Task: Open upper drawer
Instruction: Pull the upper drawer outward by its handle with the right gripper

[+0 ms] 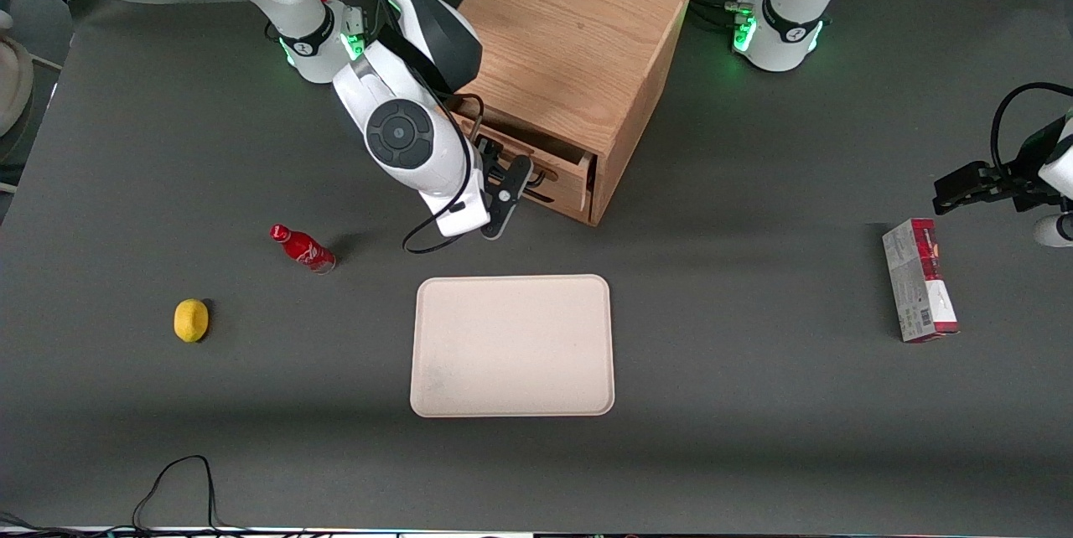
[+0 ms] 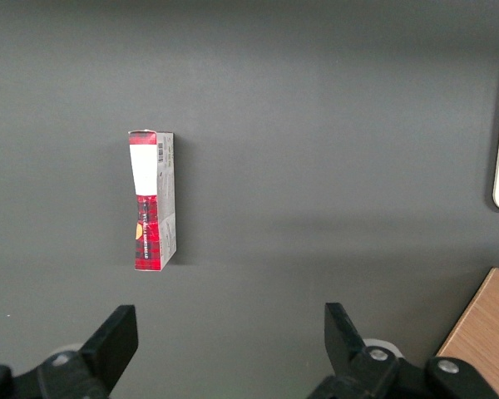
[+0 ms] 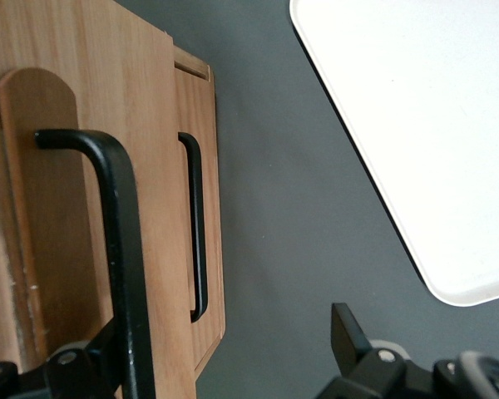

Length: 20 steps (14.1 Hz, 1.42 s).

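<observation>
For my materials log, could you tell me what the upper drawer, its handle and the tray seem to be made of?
Upper drawer: light wood, visible grain, matte.
Handle: probably black-coated metal bar, smooth with a slight sheen; the claw sits at it, fingers open.
Tray: likely plastic, cream, smooth with rounded moulded corners; could be another moulded material.
</observation>
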Each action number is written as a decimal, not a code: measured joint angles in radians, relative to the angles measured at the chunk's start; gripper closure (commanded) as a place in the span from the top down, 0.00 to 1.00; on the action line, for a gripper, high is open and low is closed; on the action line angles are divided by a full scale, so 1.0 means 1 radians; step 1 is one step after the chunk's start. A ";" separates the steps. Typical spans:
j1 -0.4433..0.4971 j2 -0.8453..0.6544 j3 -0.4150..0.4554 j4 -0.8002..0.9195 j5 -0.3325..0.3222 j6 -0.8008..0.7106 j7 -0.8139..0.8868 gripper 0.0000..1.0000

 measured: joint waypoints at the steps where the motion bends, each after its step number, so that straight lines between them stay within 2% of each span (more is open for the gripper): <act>1: -0.004 0.000 0.000 0.005 0.000 0.003 0.000 1.00; 20: -0.061 0.042 -0.004 0.039 0.000 0.077 -0.029 1.00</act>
